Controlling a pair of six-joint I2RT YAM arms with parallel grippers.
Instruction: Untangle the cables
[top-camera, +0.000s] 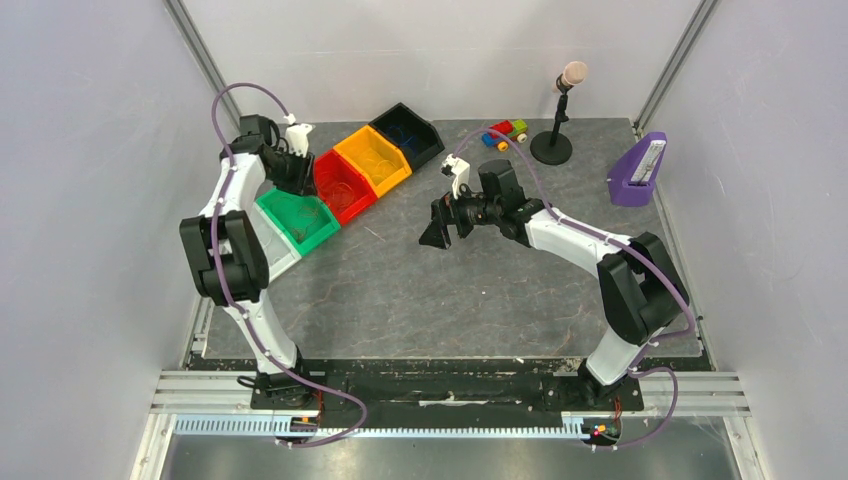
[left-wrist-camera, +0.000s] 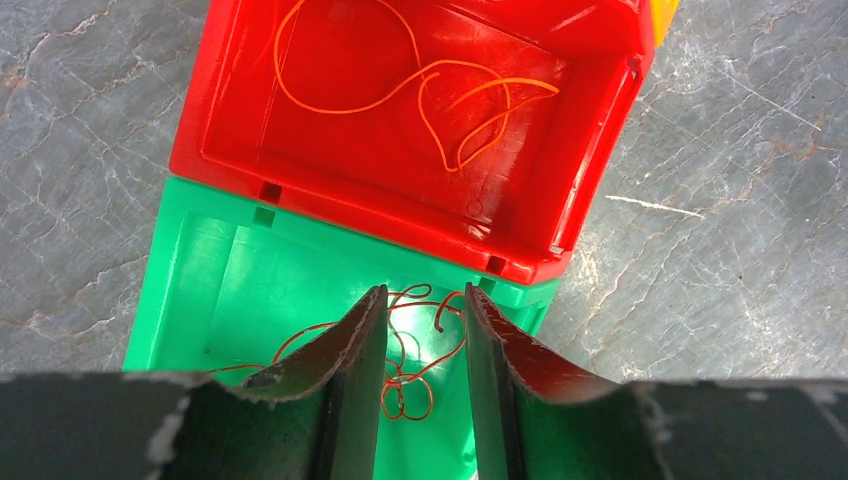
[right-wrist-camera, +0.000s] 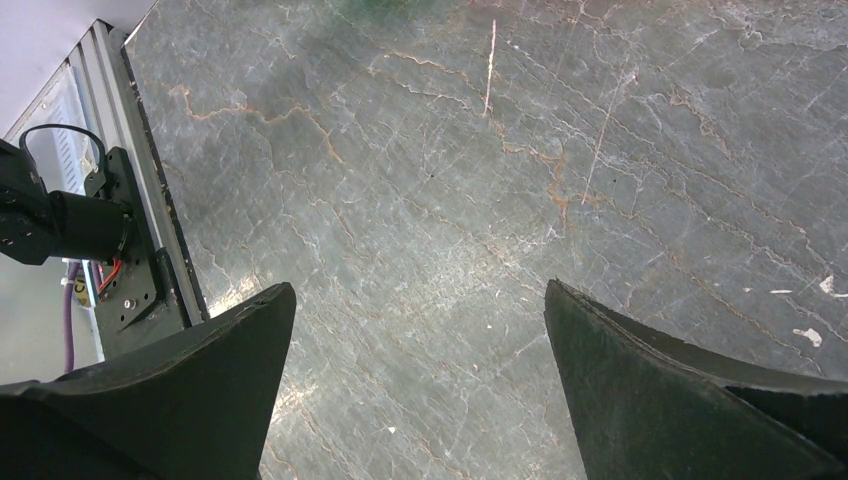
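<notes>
Thin red cables (left-wrist-camera: 415, 372) lie in a loose curly bunch on the floor of the green bin (left-wrist-camera: 180, 260). Thin orange cables (left-wrist-camera: 440, 95) lie in the red bin (left-wrist-camera: 400, 200) beside it. My left gripper (left-wrist-camera: 424, 292) hangs over the green bin (top-camera: 300, 222) with its jaws a little apart, and the red cables show through the gap below them. In the top view the left gripper (top-camera: 292, 175) is at the back edge of the green and red bins. My right gripper (top-camera: 437, 232) is wide open and empty above bare table (right-wrist-camera: 420, 290). A thin pale strand (right-wrist-camera: 490, 55) lies on the table.
A row of bins runs diagonally at the back left: green, red (top-camera: 345, 185), orange (top-camera: 372, 160), black (top-camera: 408, 132). Coloured toy blocks (top-camera: 505, 132), a microphone stand (top-camera: 558, 115) and a purple holder (top-camera: 637, 172) stand at the back right.
</notes>
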